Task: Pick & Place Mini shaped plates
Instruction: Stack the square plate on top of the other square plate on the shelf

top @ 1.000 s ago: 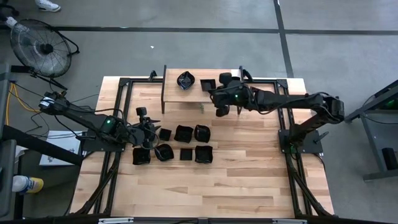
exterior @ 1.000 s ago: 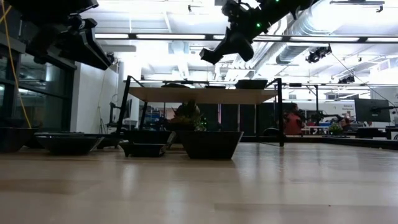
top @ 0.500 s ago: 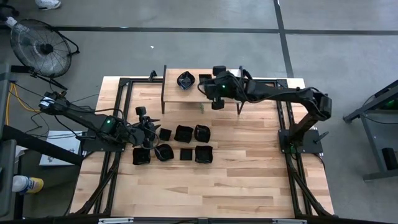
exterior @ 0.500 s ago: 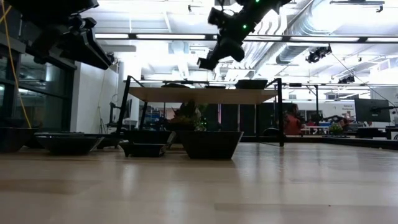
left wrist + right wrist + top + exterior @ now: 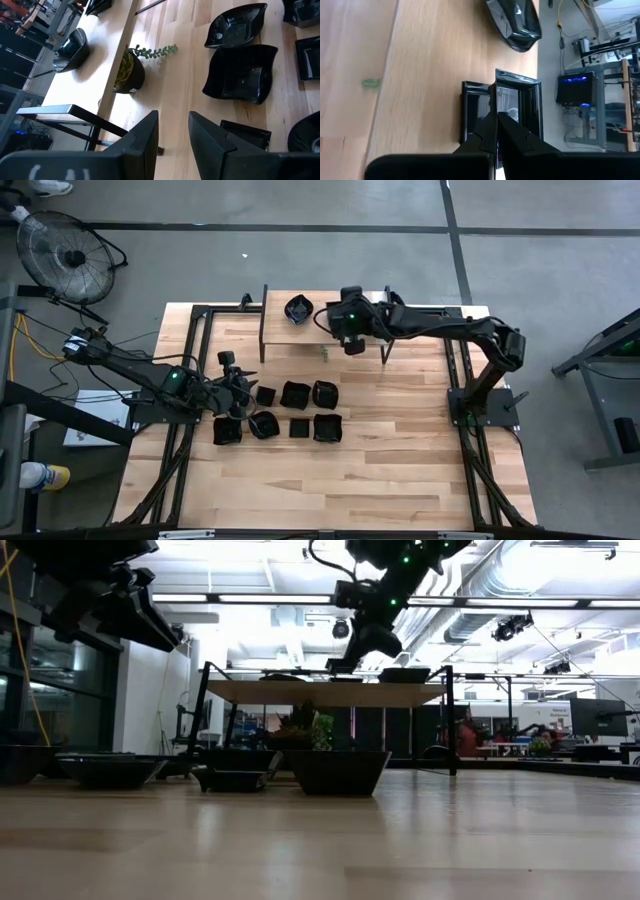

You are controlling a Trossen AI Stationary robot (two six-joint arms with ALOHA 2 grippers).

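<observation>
No readable text, label, brand, number or sign anywhere: none on table, plates, arms, shelf, or room behind.

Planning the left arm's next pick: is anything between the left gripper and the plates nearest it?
Nothing visible. The left gripper hangs open above the table, and the small square plate just past its fingers lies uncovered, with only bare wood and air between them.

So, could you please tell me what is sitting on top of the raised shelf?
On the shelf: a rounded black dish and square dishes beneath the right gripper. The arm covers anything more.
</observation>
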